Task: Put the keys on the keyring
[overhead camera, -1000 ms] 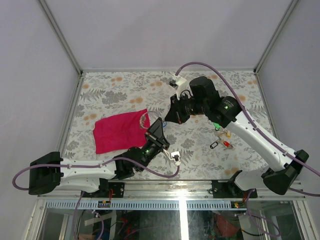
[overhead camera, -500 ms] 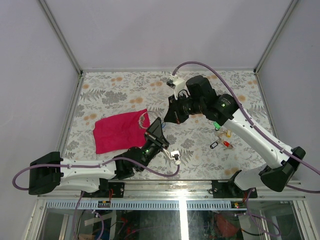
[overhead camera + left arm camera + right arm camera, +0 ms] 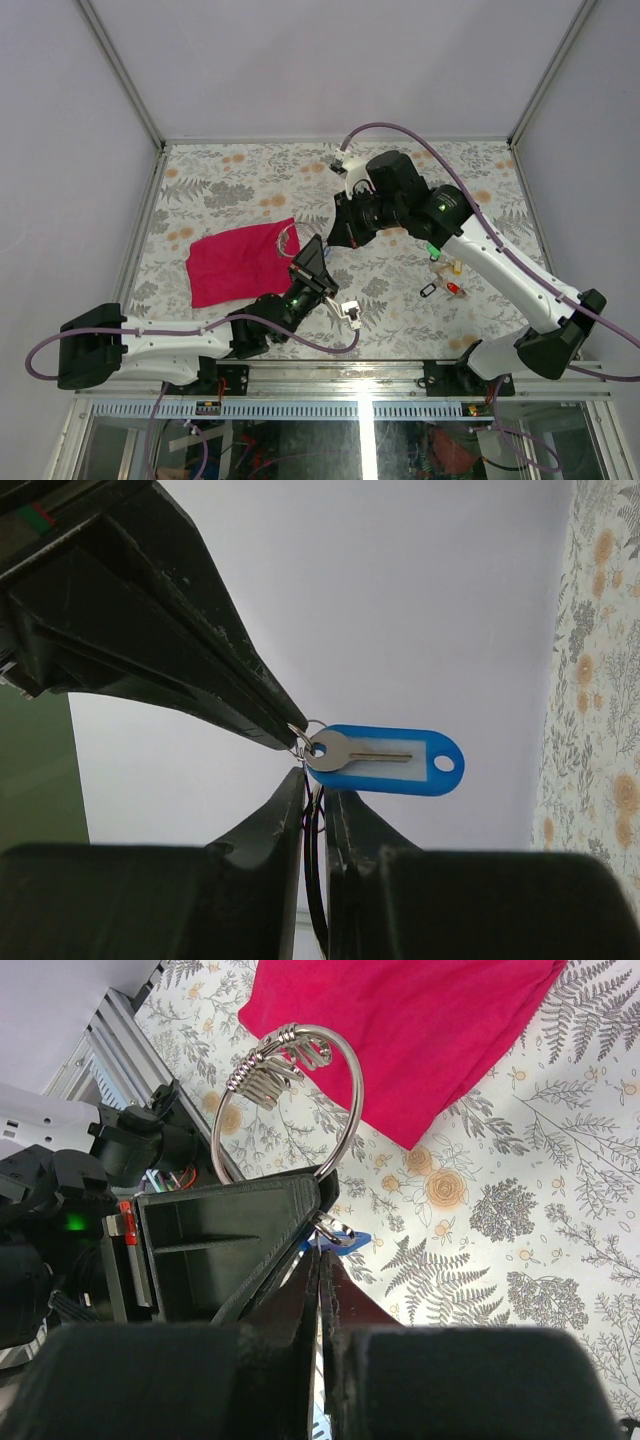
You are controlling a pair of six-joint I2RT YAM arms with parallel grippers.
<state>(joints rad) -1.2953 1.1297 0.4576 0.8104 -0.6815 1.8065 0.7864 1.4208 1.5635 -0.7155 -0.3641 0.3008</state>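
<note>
The keyring [image 3: 352,1110] is a large silvery ring with coiled wire loops at its top; it also shows as the keyring [image 3: 290,240] in the top view. My left gripper [image 3: 315,780] is shut on its thin wire, held up off the table. A blue-tagged key [image 3: 385,761] hangs on a small split ring right at the left fingertips. My right gripper [image 3: 322,1252] is shut on that small ring, tip to tip with the left gripper [image 3: 312,252]. More keys [image 3: 445,268] with coloured tags lie on the table at the right.
A magenta cloth [image 3: 235,262] lies flat at the left of the floral table, just beyond the keyring. The right arm [image 3: 470,235] arches over the loose keys. Metal frame rails [image 3: 140,230] border the table.
The right arm's elbow and wrist have drifted slightly left. Both grippers stay shut and meet at the same spot.
</note>
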